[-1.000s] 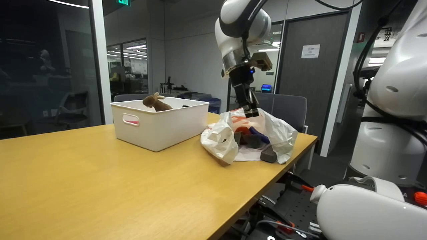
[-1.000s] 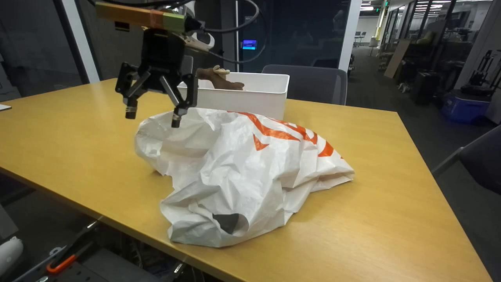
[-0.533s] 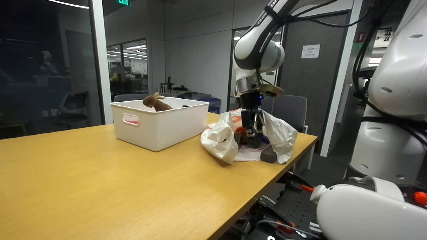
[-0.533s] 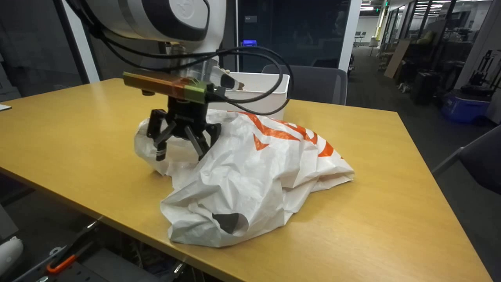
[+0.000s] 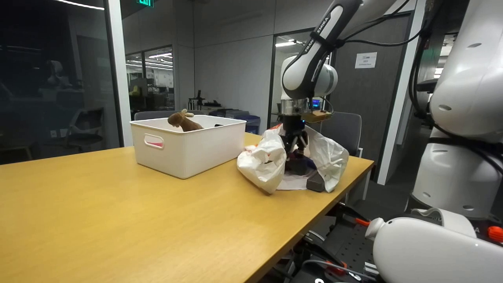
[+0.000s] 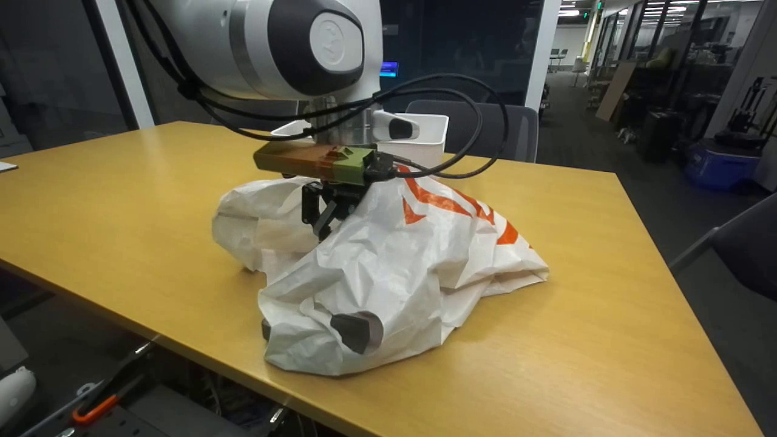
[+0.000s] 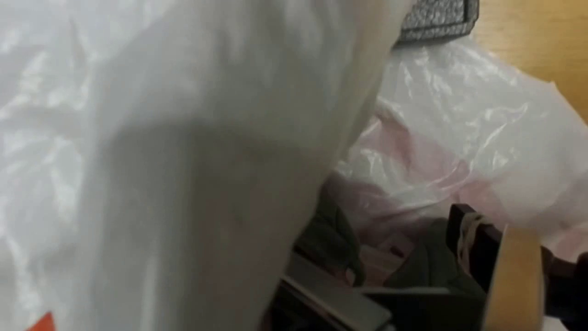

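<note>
My gripper [image 5: 295,154] is down inside the mouth of a crumpled white plastic bag [image 6: 376,273] with orange print. In the wrist view one finger [image 7: 473,243] shows at the right, and the bag wall hides the other fingertip. The jaws look spread, with nothing seen held between them. Dark grey-green items [image 7: 432,257] lie below and between the fingers in the bag's shadow. A dark item [image 5: 298,167] and a blue-purple item [image 5: 311,164] show under the gripper in an exterior view. A dark grey speckled block [image 7: 436,20] lies at the bag's opening.
A white bin [image 5: 208,149] with a brown plush toy [image 5: 185,121] in it stands beside the bag on the yellow wooden table [image 5: 157,220]. The table edge runs close to the bag. Chairs [image 6: 491,130] stand behind the table.
My gripper has swung over and come down from above the bag into its mouth. The bag's walls have shifted slightly around it. The bin has not moved.
</note>
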Controlling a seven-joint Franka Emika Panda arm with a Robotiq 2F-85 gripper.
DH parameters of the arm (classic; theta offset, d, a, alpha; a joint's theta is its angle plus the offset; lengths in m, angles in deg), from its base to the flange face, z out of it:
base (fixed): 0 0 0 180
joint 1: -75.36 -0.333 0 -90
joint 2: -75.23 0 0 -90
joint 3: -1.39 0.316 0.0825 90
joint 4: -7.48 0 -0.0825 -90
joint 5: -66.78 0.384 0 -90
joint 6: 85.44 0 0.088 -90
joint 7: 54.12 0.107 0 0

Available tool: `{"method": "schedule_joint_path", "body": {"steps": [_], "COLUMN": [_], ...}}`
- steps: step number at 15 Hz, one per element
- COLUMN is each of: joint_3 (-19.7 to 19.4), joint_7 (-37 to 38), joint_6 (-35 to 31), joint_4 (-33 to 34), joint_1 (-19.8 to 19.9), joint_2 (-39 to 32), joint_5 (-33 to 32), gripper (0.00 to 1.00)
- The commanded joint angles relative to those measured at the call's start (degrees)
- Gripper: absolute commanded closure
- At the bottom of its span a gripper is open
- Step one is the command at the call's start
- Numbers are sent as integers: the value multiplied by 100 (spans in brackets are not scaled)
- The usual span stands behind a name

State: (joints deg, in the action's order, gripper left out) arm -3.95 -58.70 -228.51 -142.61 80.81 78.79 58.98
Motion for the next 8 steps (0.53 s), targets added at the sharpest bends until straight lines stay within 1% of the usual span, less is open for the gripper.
{"method": "schedule_joint_path", "body": {"steps": [1,2,3,4,5,6,7,8], "joint_3": [109,133,150,135,79,18,-34,-84], "joint_7": [728,920,1238,1618,2153,2565,3005,3390], "joint_6": [-680,-808,-923,-996,-986,-881,-685,-667], "joint_4": [196,240,304,362,437,531,641,672], "joint_1": [-32,-48,-63,-78,-115,-185,-271,-336], "joint_2": [-388,-507,-673,-786,-883,-950,-952,-1028], "joint_5": [-414,-567,-874,-1278,-1907,-2366,-2862,-3289], "gripper": [0,0,0,0,0,0,25,27]}}
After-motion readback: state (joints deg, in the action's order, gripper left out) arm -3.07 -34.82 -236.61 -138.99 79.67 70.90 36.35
